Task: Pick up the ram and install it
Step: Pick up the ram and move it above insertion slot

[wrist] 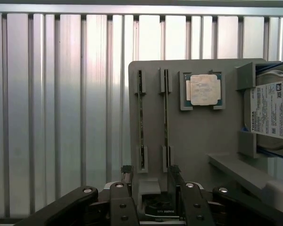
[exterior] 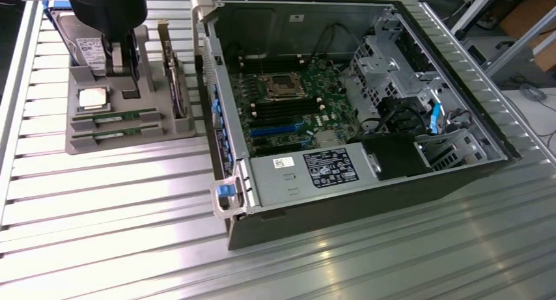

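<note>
Ribbed worktop [exterior: 104, 202]: spread, empty jaws hang over the tray [wrist: 198, 136].
Likely risk: closing off-centre on the ram [wrist: 166, 127] could snag its twin [wrist: 140, 127] or tilt the stick.

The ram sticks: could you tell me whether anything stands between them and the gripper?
Nothing visible does: the open gripper hangs above the grey holder, and both ram sticks stand uncovered in their slots.
</note>
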